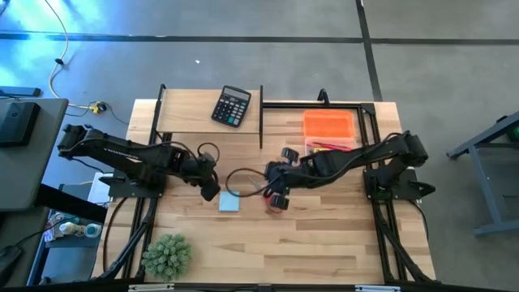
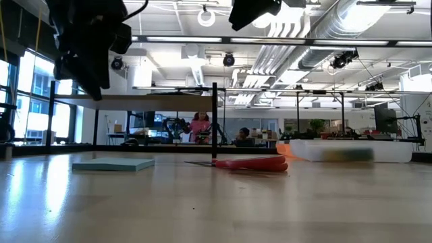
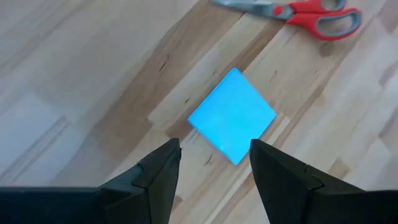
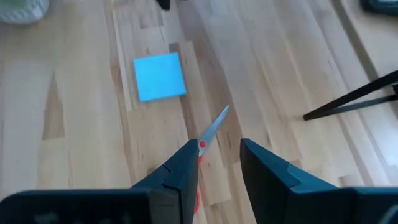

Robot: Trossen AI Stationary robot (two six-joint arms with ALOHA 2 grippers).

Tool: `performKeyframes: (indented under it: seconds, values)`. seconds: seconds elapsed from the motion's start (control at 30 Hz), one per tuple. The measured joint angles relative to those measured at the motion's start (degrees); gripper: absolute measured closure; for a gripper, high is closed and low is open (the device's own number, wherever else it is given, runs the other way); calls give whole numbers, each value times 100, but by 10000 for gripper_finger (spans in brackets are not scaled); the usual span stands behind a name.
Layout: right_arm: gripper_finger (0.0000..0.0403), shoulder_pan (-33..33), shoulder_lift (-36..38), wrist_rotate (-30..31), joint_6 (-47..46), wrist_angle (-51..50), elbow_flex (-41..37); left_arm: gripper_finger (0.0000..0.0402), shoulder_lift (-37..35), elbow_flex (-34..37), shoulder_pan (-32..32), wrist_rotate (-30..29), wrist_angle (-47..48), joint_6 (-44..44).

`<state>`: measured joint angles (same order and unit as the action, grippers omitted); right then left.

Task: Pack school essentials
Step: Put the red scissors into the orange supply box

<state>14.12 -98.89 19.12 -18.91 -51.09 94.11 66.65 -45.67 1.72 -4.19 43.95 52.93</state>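
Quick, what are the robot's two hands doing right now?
Left hand: open, empty, above the flat pale blue square note pad.
Right hand: open, empty, above the red-handled metal scissors.

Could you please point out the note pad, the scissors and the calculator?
note pad (image 3: 232, 115): left wrist view, middle of its blue top face.
scissors (image 3: 323, 17): left wrist view, on the red handle loop.
calculator (image 1: 232, 106): high view, middle of its keypad.

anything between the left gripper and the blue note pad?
No. In the left wrist view, only bare wood lies between the open left gripper and the blue note pad.
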Motion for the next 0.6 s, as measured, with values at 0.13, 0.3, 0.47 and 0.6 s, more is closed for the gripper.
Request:
performKeyframes:
  seconds: [0.13, 0.3, 0.47, 0.6]
  values:
    - [293, 142, -201, 140, -3, 17, 2, 216, 0, 0, 304, -290, 200, 485]
    - [293, 244, -422, 425, -97, 21, 2, 216, 9, 0, 642, -619, 279, 946]
    - [291, 215, -547, 296, -786, 21, 2, 216, 22, 0, 874, -686, 284, 1263]
    - [273, 201, -548, -53, -1107, -49, -37, 216, 22, 0, 981, -716, 284, 1381]
